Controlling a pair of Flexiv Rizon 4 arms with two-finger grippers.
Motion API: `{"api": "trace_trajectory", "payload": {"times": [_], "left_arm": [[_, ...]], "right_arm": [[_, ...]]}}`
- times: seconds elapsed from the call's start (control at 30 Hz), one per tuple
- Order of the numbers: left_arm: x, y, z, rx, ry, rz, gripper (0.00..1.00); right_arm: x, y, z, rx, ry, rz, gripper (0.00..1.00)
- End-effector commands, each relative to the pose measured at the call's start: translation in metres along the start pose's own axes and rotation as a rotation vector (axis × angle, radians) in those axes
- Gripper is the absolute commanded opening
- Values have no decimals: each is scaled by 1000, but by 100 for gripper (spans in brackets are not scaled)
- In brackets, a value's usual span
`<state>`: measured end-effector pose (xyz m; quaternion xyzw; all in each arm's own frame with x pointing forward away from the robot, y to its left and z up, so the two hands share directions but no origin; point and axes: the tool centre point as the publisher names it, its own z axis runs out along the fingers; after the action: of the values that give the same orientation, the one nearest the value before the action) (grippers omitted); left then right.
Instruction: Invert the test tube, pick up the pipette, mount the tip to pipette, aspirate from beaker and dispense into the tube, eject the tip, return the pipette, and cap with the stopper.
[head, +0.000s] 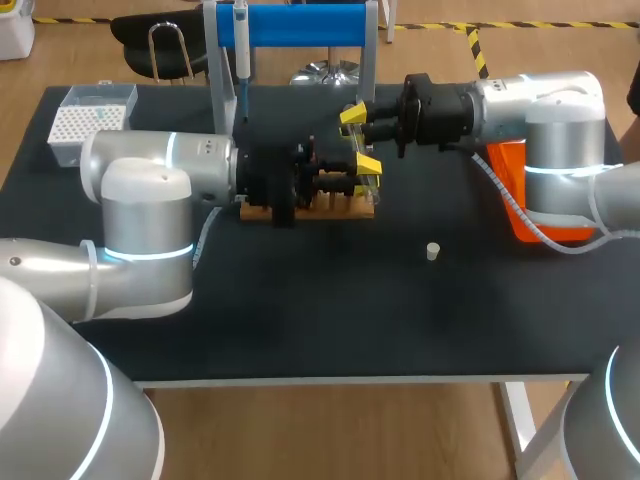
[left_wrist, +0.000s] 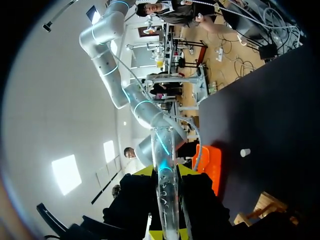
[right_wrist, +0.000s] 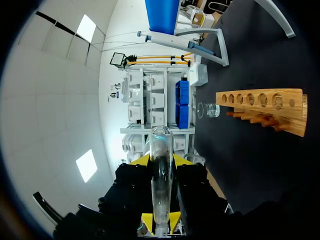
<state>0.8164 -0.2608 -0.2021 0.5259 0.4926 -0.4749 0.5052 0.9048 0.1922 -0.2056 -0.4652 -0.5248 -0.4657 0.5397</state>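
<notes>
Left and right jaws both seemingly clamp the test tube (left_wrist: 165, 170).

Clear glass test tube (right_wrist: 161, 185), unstoppered, gripped lengthwise in both pairs of jaws, off the worktop (head: 300, 320) over the right end of the wooden rack (head: 356, 210). Small white stopper (head: 432, 252) upright, right of the rack, well apart. Pipette (head: 241, 45) hanging on blue stand (head: 310, 25) behind the rack. Glass beaker (right_wrist: 208, 110) just beside the rack.
</notes>
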Motion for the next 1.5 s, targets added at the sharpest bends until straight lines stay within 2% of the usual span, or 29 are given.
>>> {"api": "trace_trajectory", "payload": {"times": [0.03,0.07,0.57,0.6,0.73,0.9,0.93,1.43,1.5], "left_arm": [[0,0,2,-2,-3,3,0],[1,0,1,-2,-4,2,0],[1,0,1,-2,-4,2,0],[1,0,1,-2,-4,2,0],[1,0,1,-2,-4,2,0],[1,0,1,-2,-4,2,0],[1,0,1,-2,-4,2,0],[1,0,1,-2,-4,2,0],[1,0,1,-2,-4,2,0]], "right_arm": [[0,-1,0,-3,-3,0,75],[0,-1,0,-3,-3,0,100],[0,-1,0,-3,-3,0,100],[5,-6,-4,-15,-32,-112,100],[11,-20,-27,-59,-129,-385,100],[7,-32,-53,-80,-237,-750,100],[3,-32,-58,-111,-290,-850,100],[3,-32,-58,-111,-290,-850,100],[-3,-31,-63,-111,-290,-873,100]]}}
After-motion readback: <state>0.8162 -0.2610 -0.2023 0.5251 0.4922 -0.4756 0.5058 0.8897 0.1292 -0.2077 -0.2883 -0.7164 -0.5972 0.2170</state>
